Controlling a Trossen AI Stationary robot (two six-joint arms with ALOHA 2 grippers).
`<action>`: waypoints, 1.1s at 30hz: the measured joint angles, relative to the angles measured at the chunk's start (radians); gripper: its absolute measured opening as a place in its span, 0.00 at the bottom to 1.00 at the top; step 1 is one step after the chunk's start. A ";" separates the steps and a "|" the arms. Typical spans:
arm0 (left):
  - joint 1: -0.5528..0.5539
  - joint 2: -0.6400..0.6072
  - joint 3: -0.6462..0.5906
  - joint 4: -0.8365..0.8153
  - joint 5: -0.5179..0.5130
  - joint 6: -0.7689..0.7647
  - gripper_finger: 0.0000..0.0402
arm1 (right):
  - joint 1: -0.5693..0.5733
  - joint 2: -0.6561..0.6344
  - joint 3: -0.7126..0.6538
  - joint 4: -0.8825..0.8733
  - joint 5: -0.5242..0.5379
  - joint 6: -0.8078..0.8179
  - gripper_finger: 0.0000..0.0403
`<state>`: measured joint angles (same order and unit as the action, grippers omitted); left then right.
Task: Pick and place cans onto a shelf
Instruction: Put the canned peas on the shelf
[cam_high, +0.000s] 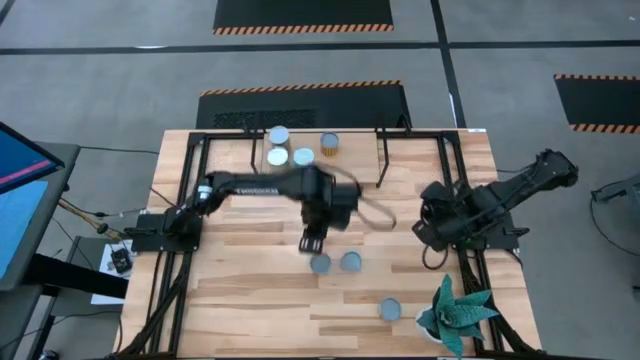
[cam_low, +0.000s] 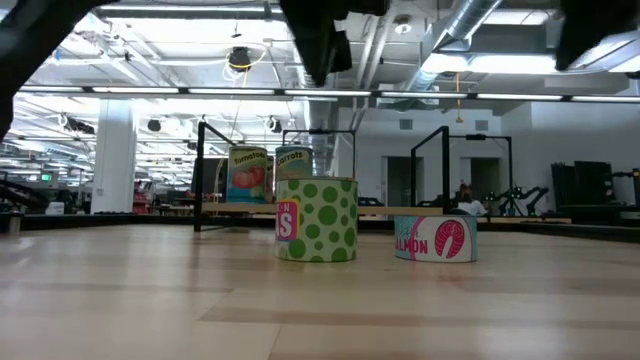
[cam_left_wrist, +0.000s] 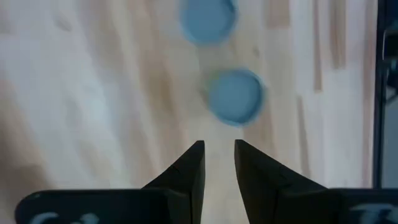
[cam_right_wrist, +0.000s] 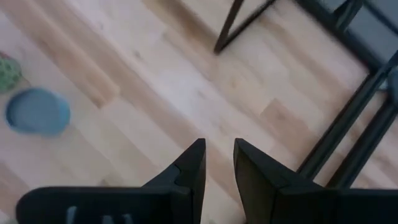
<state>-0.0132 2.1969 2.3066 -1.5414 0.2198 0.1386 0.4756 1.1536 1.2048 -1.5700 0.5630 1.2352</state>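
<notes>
Two cans with blue-grey tops (cam_high: 320, 263) (cam_high: 351, 261) stand on their bases side by side on the table, and a third (cam_high: 390, 309) stands nearer the front. In the low view they show as a green-dotted can (cam_low: 318, 220) and a low can with a salmon label (cam_low: 435, 240). Several cans (cam_high: 290, 150) stand on the shelf (cam_low: 400, 211) at the far side. My left gripper (cam_high: 311, 243) hovers part open just on the far side of the pair (cam_left_wrist: 235, 96), touching nothing. My right gripper (cam_high: 428, 235) is part open over bare table at the right.
The shelf's thin black legs (cam_right_wrist: 236, 25) and a black frame (cam_high: 200, 180) stand around the work area. A green spiky plant (cam_high: 455, 310) stands at the front right corner. Open tabletop lies at the front left (cam_high: 220, 300).
</notes>
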 joint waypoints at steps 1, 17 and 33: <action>-0.025 0.003 -0.009 -0.011 -0.012 -0.015 0.18 | 0.021 -0.016 -0.027 0.000 -0.009 0.029 0.27; -0.220 -0.009 -0.145 0.185 -0.186 -0.288 0.18 | 0.209 -0.102 -0.204 0.019 -0.015 0.224 0.27; -0.314 -0.125 -0.280 0.189 -0.441 -0.362 0.18 | 0.214 -0.110 -0.218 0.014 0.015 0.318 0.27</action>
<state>-0.3271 2.0722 2.0261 -1.3527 -0.2209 -0.2231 0.6901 1.0439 0.9867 -1.5556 0.5781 1.5536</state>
